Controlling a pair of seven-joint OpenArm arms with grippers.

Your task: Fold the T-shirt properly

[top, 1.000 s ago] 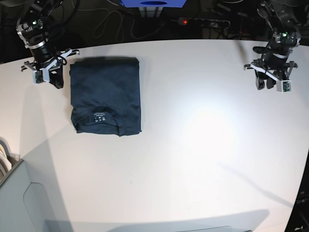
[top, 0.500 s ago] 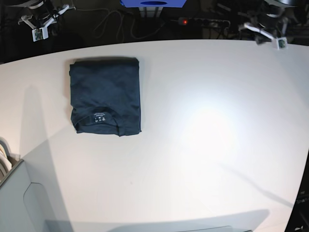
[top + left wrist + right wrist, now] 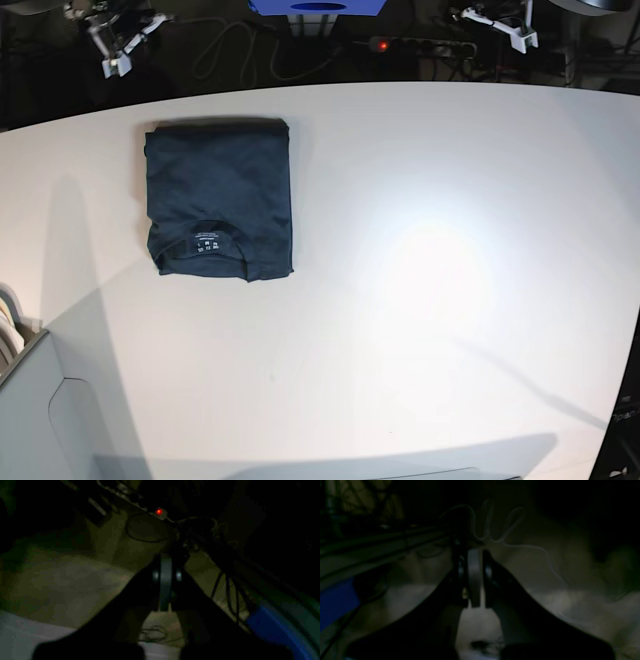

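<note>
The dark navy T-shirt point(image 3: 218, 195) lies folded into a neat rectangle at the table's back left, with its white neck label point(image 3: 206, 243) showing near the front edge. My right gripper point(image 3: 118, 45) is raised behind the table's far left edge, well away from the shirt. In the right wrist view the gripper point(image 3: 472, 552) is shut and empty. My left gripper point(image 3: 497, 22) is raised behind the far right edge. In the left wrist view the gripper point(image 3: 165, 562) is shut and empty. Both wrist views look at the dark floor and do not show the shirt.
The white table point(image 3: 420, 250) fills the base view. Behind it are a power strip with a red light point(image 3: 383, 45), which also shows in the left wrist view point(image 3: 159, 511), loose cables point(image 3: 235, 50) and a blue box point(image 3: 318, 7). A grey unit point(image 3: 40, 400) sits at the front left corner.
Both arms have come down lower and drawn back past the table's far edge, and both have swung inward. The folded T-shirt has not moved.
</note>
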